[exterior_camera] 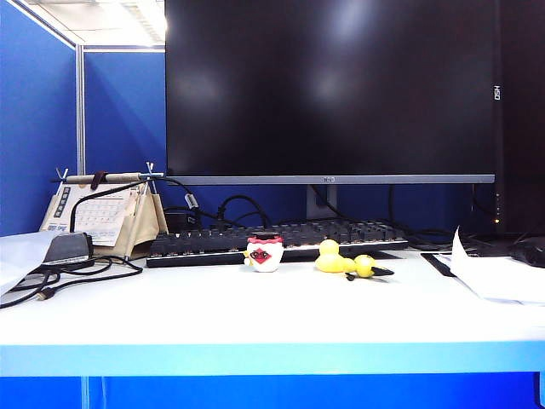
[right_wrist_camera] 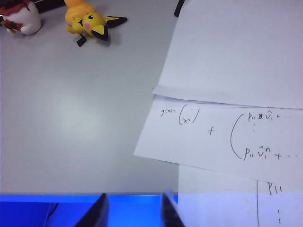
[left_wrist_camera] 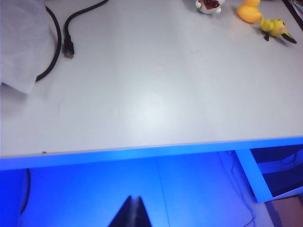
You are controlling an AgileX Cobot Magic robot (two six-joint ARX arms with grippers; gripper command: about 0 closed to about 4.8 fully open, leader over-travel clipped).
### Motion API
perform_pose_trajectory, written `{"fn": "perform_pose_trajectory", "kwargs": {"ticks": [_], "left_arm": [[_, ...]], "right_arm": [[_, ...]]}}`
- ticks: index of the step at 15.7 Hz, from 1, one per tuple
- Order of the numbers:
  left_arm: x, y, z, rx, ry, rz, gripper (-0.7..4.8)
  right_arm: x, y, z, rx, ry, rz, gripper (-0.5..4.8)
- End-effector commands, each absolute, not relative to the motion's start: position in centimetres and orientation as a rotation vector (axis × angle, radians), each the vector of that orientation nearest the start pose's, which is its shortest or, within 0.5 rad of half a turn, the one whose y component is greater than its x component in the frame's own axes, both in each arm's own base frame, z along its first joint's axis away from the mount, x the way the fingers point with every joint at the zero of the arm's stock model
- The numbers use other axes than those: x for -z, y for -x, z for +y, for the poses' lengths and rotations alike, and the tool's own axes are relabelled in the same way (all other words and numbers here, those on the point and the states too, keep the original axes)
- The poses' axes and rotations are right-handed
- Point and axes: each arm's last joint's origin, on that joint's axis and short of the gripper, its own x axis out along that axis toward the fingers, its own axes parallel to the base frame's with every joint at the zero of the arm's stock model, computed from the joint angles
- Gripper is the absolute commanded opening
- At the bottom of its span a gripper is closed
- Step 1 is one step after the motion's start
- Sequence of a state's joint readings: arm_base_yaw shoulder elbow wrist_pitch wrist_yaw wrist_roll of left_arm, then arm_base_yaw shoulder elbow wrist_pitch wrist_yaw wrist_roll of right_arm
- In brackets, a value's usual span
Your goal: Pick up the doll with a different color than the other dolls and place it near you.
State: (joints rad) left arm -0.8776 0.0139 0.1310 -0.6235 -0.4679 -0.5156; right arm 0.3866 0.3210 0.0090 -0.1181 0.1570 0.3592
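White bench (exterior_camera: 255,315) surface lies bare from its blue front edge back to the row of toys, and neither arm shows in the exterior view. Both end effectors hang off the near edge, at about 6 o'clock from the dolls. The left end effector (left_wrist_camera: 133,213) shows only as a dark tip with its fingers pressed together, holding nothing and touching nothing. The right end effector (right_wrist_camera: 132,210) has its two fingers spread with a clear gap between them, also empty, just beside the handwritten papers (right_wrist_camera: 236,94) at the bench's 3 o'clock side.

Farther back, just in front of the keyboard (exterior_camera: 272,239), stands the doll with a different color (exterior_camera: 265,253), white with a red cap and red face markings. At its 3 o'clock, near but apart, sit the other dolls (exterior_camera: 345,262), two yellow figures touching or nearly so. Beyond them rises the dark monitor (exterior_camera: 332,85); cables (exterior_camera: 60,277) lie at 9 o'clock.

By my reading, the task has not started: the pick is the step in hand. The next move calls for one arm to reach forward across the open bench, spread its fingers around the white doll without knocking the yellow pair, and then carry it to the near edge.
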Motion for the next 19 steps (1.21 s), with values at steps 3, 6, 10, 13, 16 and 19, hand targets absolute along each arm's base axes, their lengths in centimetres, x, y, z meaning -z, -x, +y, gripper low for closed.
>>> {"fn": "perform_pose_trajectory", "kwargs": {"ticks": [3,6,10,13,16,19], "left_arm": [[-15.0,-5.7,-4.9,0.290,0.173,0.489,-0.01],[-14.9,-5.7,-5.0,0.343,0.183,0.510,-0.01],[-15.6,-5.8,-5.5,0.433,0.227,0.475,0.22],[-18.0,-6.1,-6.0,0.547,0.244,0.261,2.87],[-20.7,-6.0,-5.8,0.540,0.199,0.158,4.06],[-23.5,-6.8,-6.8,0.559,0.178,0.095,4.79]], "right_arm": [[-12.9,-10.3,3.7,-0.152,-0.244,0.434,1.44],[-12.9,-10.3,3.7,-0.152,-0.244,0.434,1.44],[-12.9,-10.3,3.7,-0.151,-0.244,0.434,1.44],[-12.9,-10.3,3.7,-0.151,-0.244,0.434,1.44],[-12.9,-10.3,3.7,-0.151,-0.244,0.434,1.44],[-12.9,-10.3,3.7,-0.151,-0.244,0.434,1.44]]}}
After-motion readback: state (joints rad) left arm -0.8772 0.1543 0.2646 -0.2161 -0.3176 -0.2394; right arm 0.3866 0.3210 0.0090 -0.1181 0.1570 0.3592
